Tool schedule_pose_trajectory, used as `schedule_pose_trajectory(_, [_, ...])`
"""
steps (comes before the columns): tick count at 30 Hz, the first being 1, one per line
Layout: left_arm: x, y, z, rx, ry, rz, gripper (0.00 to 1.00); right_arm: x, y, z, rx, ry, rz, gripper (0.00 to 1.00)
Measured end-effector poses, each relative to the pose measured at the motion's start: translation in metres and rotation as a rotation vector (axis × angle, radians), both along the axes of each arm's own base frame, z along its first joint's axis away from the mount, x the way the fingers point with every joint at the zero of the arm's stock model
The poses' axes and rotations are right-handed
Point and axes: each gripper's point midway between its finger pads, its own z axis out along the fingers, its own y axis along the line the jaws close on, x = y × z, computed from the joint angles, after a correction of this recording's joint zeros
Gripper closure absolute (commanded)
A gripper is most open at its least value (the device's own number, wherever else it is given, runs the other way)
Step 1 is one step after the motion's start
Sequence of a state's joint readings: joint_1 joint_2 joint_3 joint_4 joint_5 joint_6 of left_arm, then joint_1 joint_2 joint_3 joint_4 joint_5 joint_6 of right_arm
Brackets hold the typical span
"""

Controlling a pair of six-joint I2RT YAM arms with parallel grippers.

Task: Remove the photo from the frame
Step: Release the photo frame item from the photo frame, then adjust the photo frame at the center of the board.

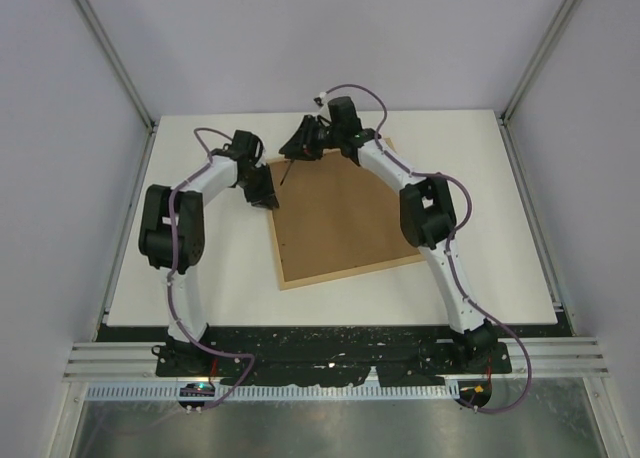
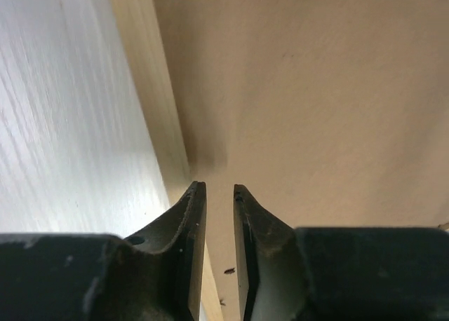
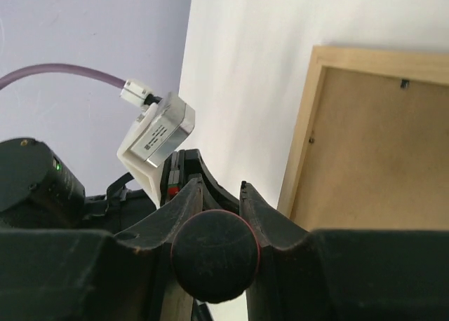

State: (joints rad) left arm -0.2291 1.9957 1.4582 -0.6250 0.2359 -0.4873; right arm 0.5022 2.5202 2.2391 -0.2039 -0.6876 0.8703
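From above you see one frame (image 1: 345, 218) lying face down on the white table (image 1: 200, 278). Its brown back is up, so the photo is hidden from you. Two grippers work near its far left corner. The left gripper (image 1: 265, 193) is over the left edge, and the right gripper (image 1: 298, 148) is at the corner, with one screwdriver (image 1: 285, 174) angled down toward the back.

In your left wrist view, the two fingers (image 2: 189, 251) stand a narrow gap apart with nothing between them, just above the frame's wood strip.

In your right wrist view, both fingers (image 3: 189, 209) are clamped on the screwdriver's round dark handle, and one frame corner shows beside them.
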Motion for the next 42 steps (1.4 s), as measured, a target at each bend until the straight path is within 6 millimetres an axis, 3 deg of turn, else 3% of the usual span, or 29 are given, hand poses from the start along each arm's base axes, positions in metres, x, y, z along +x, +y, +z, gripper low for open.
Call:
schedule_pose_trajectory(3, [0.016, -0.002, 0.005, -0.021, -0.024, -0.015, 0.69, 0.008, 0.001, 0.008, 0.023, -0.093, 0.021, 0.92])
schedule_pose_trajectory(6, [0.030, 0.006, 0.009, -0.027, -0.043, -0.006, 0.67, 0.008, 0.007, 0.004, 0.022, -0.146, 0.049, 0.92])
schedule_pose_trajectory(11, [0.039, 0.028, 0.011, 0.000, -0.045, 0.030, 0.65, 0.014, 0.008, -0.022, 0.012, -0.166, 0.064, 0.92])
schedule_pose_trajectory(15, [0.039, 0.035, 0.008, 0.026, -0.039, 0.047, 0.65, 0.025, -0.006, -0.047, -0.002, -0.130, 0.045, 0.92])
schedule_pose_trajectory(18, [0.036, 0.030, 0.004, 0.039, -0.030, 0.035, 0.64, 0.033, -0.017, -0.056, -0.002, -0.107, 0.026, 0.92])
schedule_pose_trajectory(24, [0.027, 0.011, -0.015, 0.073, 0.017, -0.011, 0.66, 0.042, -0.032, -0.053, 0.023, -0.082, 0.008, 0.92])
schedule_pose_trajectory(28, [0.023, 0.009, -0.018, 0.087, 0.030, -0.015, 0.85, 0.040, -0.034, -0.051, 0.039, -0.063, 0.022, 0.92])
schedule_pose_trajectory(32, [0.021, 0.005, -0.018, 0.061, 0.027, 0.001, 0.92, 0.039, -0.037, -0.050, 0.046, -0.054, 0.033, 0.92])
schedule_pose_trajectory(38, [0.013, -0.010, -0.018, 0.045, 0.013, -0.001, 0.91, 0.039, -0.046, -0.056, 0.032, -0.040, 0.022, 0.92])
schedule_pose_trajectory(42, [-0.006, -0.039, -0.018, 0.017, 0.018, -0.028, 0.80, 0.042, -0.050, -0.059, 0.016, -0.042, 0.009, 0.92])
